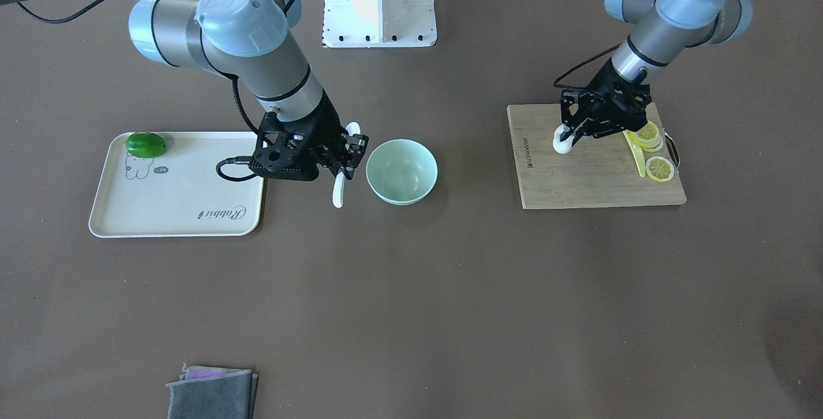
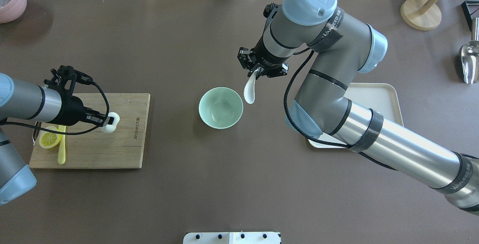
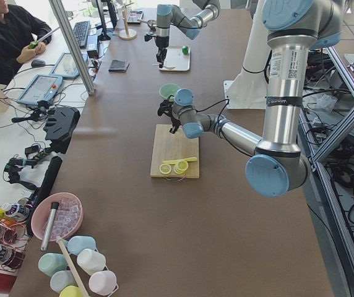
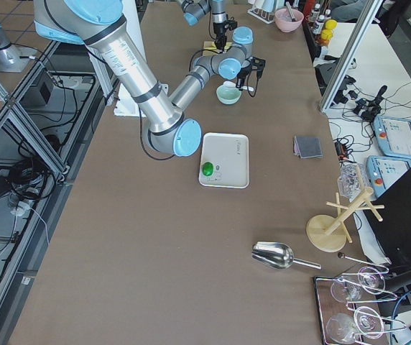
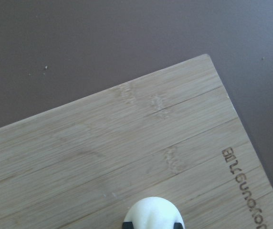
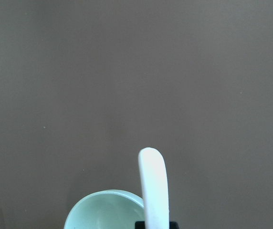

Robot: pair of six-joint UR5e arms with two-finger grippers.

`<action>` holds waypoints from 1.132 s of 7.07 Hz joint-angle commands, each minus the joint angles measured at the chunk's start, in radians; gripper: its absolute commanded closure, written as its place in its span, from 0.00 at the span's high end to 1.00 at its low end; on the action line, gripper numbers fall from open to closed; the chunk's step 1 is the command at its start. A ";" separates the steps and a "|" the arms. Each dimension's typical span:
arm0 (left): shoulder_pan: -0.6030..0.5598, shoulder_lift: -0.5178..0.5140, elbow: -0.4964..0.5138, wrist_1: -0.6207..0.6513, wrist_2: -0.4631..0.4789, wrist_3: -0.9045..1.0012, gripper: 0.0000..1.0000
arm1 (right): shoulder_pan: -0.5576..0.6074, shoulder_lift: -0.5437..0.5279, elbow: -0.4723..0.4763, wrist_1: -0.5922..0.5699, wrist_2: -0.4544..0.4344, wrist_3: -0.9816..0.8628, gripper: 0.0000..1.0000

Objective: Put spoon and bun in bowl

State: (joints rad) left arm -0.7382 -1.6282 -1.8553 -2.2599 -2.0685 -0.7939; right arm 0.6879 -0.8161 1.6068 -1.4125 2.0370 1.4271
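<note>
Two claws, each clamped on one item, with one bowl between them.
Nearest the robot, one bamboo cutting board (image 2: 112, 146) carries one long pale-yellow utensil (image 2: 61, 150) and lemon slices (image 1: 648, 135), one lying flat and the rest stacked too tightly to count. There the left gripper (image 2: 106, 121) pinches the one small round white bun (image 2: 113, 119); lifted or resting, I cannot tell. Further out sits the one round mint-green bowl (image 2: 209, 101). Just outside its rim hangs the one short white ceramic spoon (image 2: 249, 91), scoop down, handle squeezed in the right gripper (image 2: 257, 72). One cream tray (image 2: 378, 98) lies on that arm's side, bearing one green fruit (image 1: 146, 144).
</note>
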 commanded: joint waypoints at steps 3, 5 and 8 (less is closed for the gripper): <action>-0.066 -0.180 -0.004 0.123 -0.099 -0.056 0.00 | -0.076 0.052 -0.157 0.179 -0.158 0.088 0.00; -0.064 -0.186 0.010 0.123 -0.099 -0.056 0.00 | -0.111 0.075 -0.176 0.187 -0.222 0.099 0.00; -0.063 -0.220 0.034 0.123 -0.099 -0.071 0.00 | -0.116 0.106 -0.220 0.187 -0.227 0.096 0.38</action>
State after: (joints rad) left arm -0.8018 -1.8364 -1.8292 -2.1370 -2.1675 -0.8587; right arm 0.5734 -0.7158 1.3945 -1.2260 1.8124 1.5243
